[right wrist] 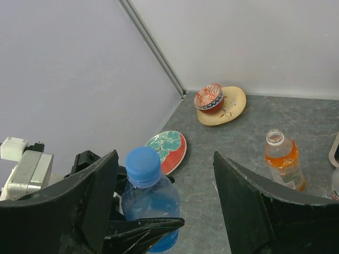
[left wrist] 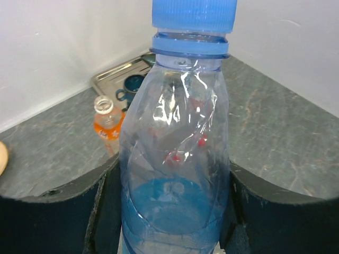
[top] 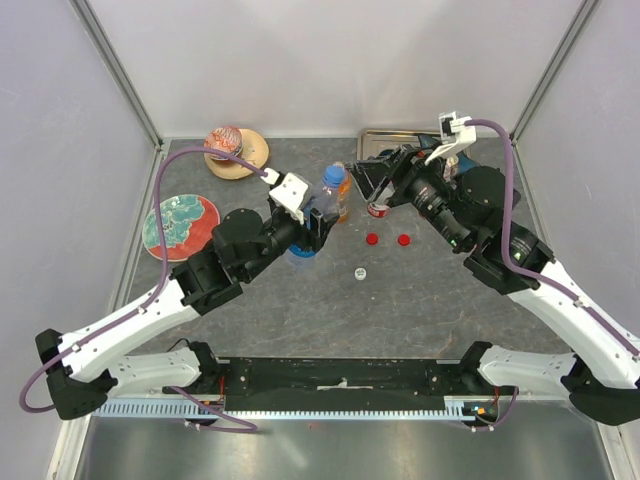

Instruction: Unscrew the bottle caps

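We clamp the blue bottle (left wrist: 175,159) mid-table in our left gripper (left wrist: 169,211); our right gripper (right wrist: 164,161) hangs spread just right of its blue cap (right wrist: 143,165) (1 still on). A soft clamp could let the bottle spin.

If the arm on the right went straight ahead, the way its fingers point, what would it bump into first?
Most likely the blue cap of the blue-tinted bottle, which the left gripper holds just ahead of the right gripper, whose fingers stand open. How far ahead is unclear.
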`<state>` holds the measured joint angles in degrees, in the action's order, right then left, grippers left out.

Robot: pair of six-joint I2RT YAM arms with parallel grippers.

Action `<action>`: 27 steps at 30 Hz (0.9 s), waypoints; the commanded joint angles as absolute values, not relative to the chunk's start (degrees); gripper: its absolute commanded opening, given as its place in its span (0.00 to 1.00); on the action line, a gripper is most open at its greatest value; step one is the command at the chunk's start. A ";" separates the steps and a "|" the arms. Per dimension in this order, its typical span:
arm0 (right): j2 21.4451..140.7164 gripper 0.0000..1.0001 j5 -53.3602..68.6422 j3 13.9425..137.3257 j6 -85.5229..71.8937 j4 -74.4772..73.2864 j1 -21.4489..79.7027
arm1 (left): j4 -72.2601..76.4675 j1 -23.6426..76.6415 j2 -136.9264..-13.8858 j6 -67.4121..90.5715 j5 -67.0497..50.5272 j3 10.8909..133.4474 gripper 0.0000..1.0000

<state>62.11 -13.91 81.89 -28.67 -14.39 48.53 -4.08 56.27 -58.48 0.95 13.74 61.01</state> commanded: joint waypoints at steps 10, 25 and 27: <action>68.29 0.78 -12.66 83.85 -30.50 -9.41 49.48 | -2.20 57.13 -59.68 -2.46 20.48 61.87 0.55; 70.05 0.40 -10.29 82.53 -30.15 -8.52 49.75 | -1.76 57.22 -60.12 -2.64 19.95 61.61 0.56; 70.22 0.28 -9.76 82.35 -30.58 -8.87 49.75 | -1.50 57.22 -59.94 -2.72 20.21 61.70 0.56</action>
<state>70.24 -10.87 81.95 -30.26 -10.44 49.78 -4.60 56.95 -60.40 -0.80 19.20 60.97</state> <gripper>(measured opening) 0.396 0.643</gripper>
